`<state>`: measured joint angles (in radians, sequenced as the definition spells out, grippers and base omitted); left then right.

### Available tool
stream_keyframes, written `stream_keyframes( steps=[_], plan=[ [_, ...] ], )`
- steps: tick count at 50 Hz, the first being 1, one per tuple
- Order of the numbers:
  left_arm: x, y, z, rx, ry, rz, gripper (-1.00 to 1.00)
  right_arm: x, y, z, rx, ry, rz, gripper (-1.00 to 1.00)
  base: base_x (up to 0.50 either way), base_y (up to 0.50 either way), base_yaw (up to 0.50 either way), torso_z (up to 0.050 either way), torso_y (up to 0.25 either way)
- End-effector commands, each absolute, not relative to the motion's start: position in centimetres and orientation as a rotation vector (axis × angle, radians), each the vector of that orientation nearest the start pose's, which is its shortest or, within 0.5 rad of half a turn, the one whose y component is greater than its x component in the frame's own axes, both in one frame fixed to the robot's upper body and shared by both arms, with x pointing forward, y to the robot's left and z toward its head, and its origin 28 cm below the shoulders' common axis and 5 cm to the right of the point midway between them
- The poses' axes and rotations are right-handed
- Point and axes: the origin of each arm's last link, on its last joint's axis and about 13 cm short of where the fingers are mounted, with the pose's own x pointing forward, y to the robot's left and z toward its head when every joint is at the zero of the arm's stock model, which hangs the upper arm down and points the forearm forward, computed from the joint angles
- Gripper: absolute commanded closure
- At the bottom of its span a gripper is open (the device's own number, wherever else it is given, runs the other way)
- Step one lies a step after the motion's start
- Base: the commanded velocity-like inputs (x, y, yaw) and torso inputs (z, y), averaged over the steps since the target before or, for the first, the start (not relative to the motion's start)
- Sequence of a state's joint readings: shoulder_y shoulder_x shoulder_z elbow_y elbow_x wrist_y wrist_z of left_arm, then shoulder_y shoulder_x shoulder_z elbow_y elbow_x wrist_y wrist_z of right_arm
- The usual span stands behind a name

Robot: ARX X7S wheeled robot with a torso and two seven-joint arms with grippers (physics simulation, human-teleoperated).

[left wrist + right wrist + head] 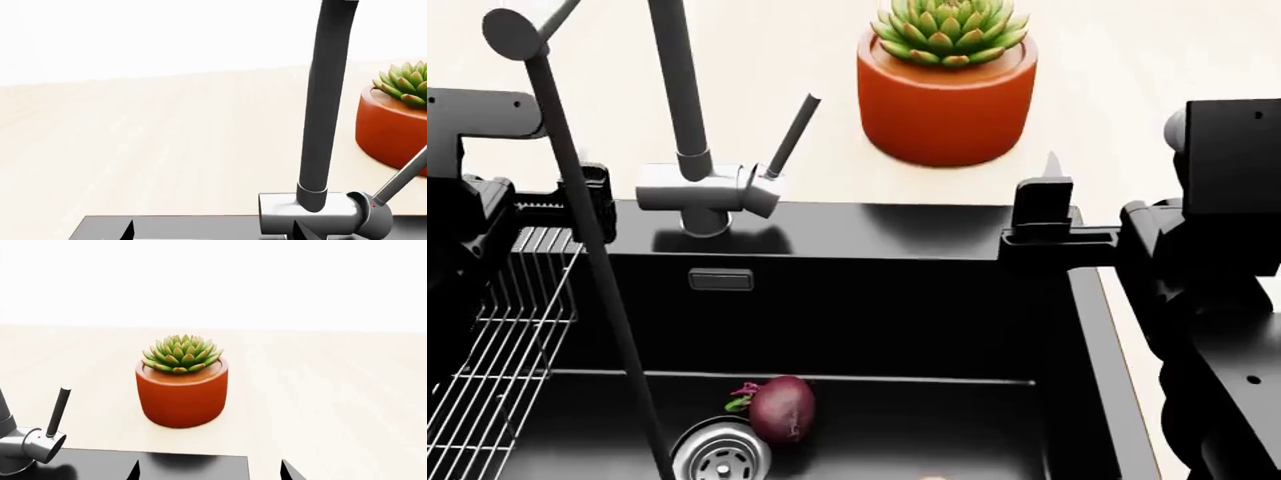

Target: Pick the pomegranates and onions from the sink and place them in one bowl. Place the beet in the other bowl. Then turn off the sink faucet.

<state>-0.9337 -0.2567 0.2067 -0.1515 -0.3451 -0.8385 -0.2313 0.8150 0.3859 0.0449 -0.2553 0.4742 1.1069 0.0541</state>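
I had both arms raised at the back rim of the sink (1094,330), one to each side. The left tool (585,190) sat just beside the steel base of the sink faucet (701,190); its fingertips barely showed in the wrist view, and I could not tell whether it was open or closed. The right tool (1044,205) hovered over the rim just in front of the potted succulent (948,85); its two fingertips (135,471) stood apart with nothing between them, so I read it as open and empty.

The beet (781,408) lay below and between the tools, on the basin floor, touching the drain strainer (721,455). So that step was not yet done. A pale sliver at the head view's lower edge might have been an onion; I could not say. No pomegranates or bowls showed in any view, so I could not judge that part. The faucet's lever (791,135) was tilted up toward the succulent. I could see no water running, yet I judged the shut-off still ahead, with the left tool well placed for it.
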Motion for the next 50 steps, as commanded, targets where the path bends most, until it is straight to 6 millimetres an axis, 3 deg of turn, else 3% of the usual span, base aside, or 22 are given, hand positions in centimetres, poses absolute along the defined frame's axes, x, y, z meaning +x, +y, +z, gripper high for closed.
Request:
stream_keyframes(
  steps=[1, 12, 20, 26, 28, 29, 33, 36, 40, 45, 47, 50],
  plan=[
    [35.7, 24.0, 19.9, 0.049, 0.128, 0.037, -1.00, 30.0, -17.3, 22.3, -0.009, 0.050, 0.062, -1.00, 0.21, 0.17, 0.00, 0.000, 0.000],
    [35.2, 24.4, 18.6, 0.056, 0.153, 0.044, -1.00, 29.3, -17.4, 22.4, -0.010, 0.055, 0.056, -1.00, 0.21, 0.27, 0.00, 0.000, 0.000],
    [34.6, 23.7, 19.0, 0.047, 0.161, 0.011, -1.00, 29.3, -17.3, 22.9, -0.019, 0.064, 0.052, -1.00, 0.08, 0.09, 0.00, 0.000, 0.001],
    [31.2, 22.0, 21.6, 0.030, 0.199, -0.236, -1.00, 29.2, -17.2, 23.1, -0.019, 0.088, 0.061, -1.00, 0.00, 0.00, 0.00, 0.000, 0.000],
    [29.8, 21.0, 21.9, -0.029, 0.347, -0.411, -1.00, 29.1, -17.2, 23.1, -0.020, 0.092, 0.065, -1.00, 0.00, 0.00, 0.00, 0.000, 0.000],
    [29.2, 21.0, 21.5, 0.021, 0.355, -0.450, -1.00, 29.0, -17.1, 23.0, -0.015, 0.100, 0.076, -1.00, 0.00, 0.00, 0.00, 0.000, 0.000],
    [27.9, 20.7, 21.4, 0.029, 0.450, -0.501, -1.00, 28.7, -17.1, 22.9, -0.013, 0.103, 0.075, -1.00, 0.00, 0.00, 0.00, 0.000, 0.000],
    [27.3, 20.5, 21.2, 0.057, 0.421, -0.492, -1.00, 28.5, -17.1, 22.9, -0.010, 0.092, 0.073, -1.00, 0.00, 0.00, 0.00, 0.000, 0.000],
    [26.8, 20.5, 19.4, 0.067, 0.448, -0.469, -1.00, 28.4, -17.1, 22.9, -0.016, 0.102, 0.078, -1.00, 0.00, 0.00, 0.00, 0.000, 0.000],
    [25.1, 19.2, 20.9, 0.113, 0.421, -0.581, -1.00, 28.2, -17.1, 23.5, -0.023, 0.098, 0.078, -1.00, 0.00, 0.00, 0.00, 0.000, 0.000],
    [24.7, 18.7, 20.6, 0.112, 0.518, -0.604, -1.00, 28.2, -17.0, 23.1, -0.019, 0.116, 0.087, -1.00, 0.00, 0.00, 0.00, 0.000, 0.000],
    [23.6, 18.0, 20.2, 0.231, 0.511, -0.643, -1.00, 28.3, -16.9, 23.0, -0.020, 0.122, 0.088, -1.00, 0.00, 0.00, 0.00, 0.000, 0.000]
  ],
)
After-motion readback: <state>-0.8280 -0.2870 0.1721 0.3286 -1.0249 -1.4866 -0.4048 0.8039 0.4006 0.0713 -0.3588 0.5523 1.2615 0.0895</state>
